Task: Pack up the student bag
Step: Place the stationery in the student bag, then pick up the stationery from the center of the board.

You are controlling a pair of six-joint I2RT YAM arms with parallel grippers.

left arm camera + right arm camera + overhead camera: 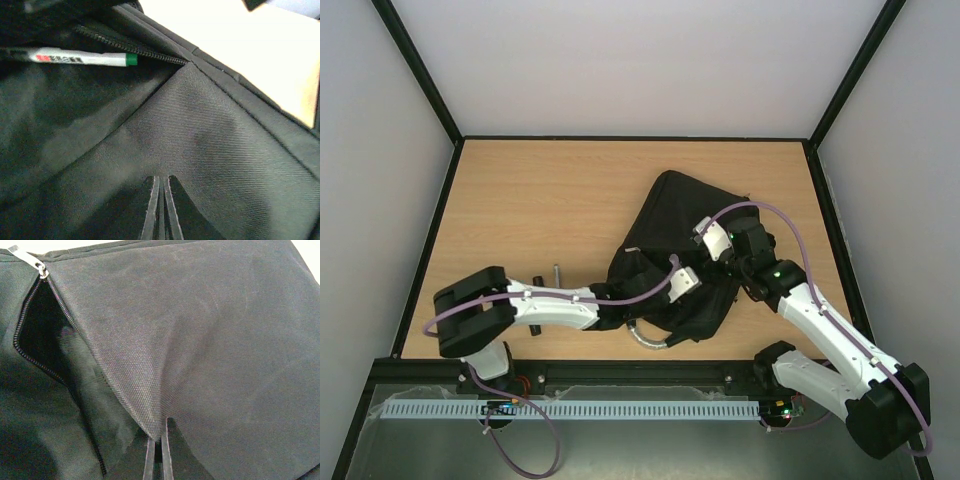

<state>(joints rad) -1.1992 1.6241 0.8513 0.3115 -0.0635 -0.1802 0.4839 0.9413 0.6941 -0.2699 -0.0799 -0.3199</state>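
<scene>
The student bag [670,250] lies as a black fabric heap right of the table's middle, its grey handle [648,337] towards the near edge. My left gripper [698,284] is over the bag from the left. In the left wrist view it [161,182] is shut, empty, resting against the bag's fabric [210,135]. A white marker with a green cap [80,58] lies inside the bag, beside the zipper teeth [145,52]. My right gripper [705,235] comes from the right. It [160,432] is shut on a fold of the flap [150,365] beside an open zipped pocket [40,335].
A thin dark object [557,272] lies on the wooden table [540,200] just left of the bag, near my left arm. Black frame posts and white walls bound the table at the left, right and back. A metal zipper pull [27,259] shows at the pocket's top.
</scene>
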